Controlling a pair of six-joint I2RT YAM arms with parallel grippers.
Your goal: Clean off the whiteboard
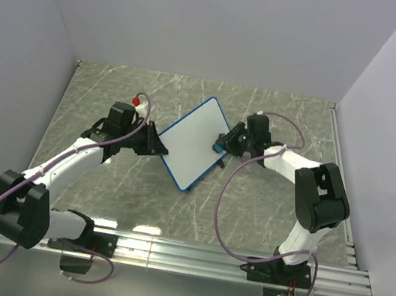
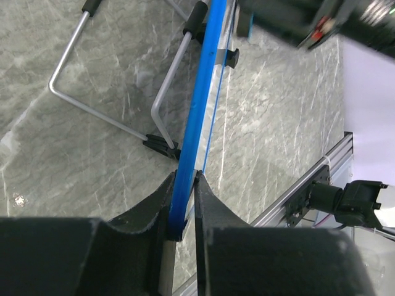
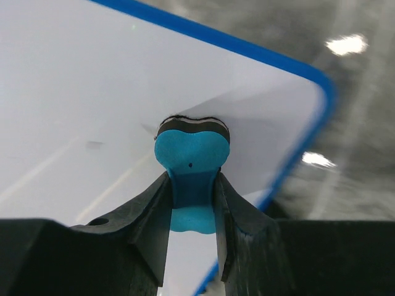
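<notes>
white board face looks almost bare from above: we see no dark scribble on the whiteboard (image 1: 193, 141), which sits turned cornerwise at the centre of the top view, on the table (image 1: 93, 92) between our two arms. our left gripper (image 2: 184, 188) pinches its blue frame at the lower middle of its wrist view, steadying it. our right gripper (image 3: 191, 185) squeezes the eraser (image 3: 191, 154), whose dark felt touches the board near its right corner. only a faint grey smudge (image 3: 94, 145) shows left of the eraser. we judge the wiping nearly done; what is left is perhaps that trace, then letting go.
</notes>
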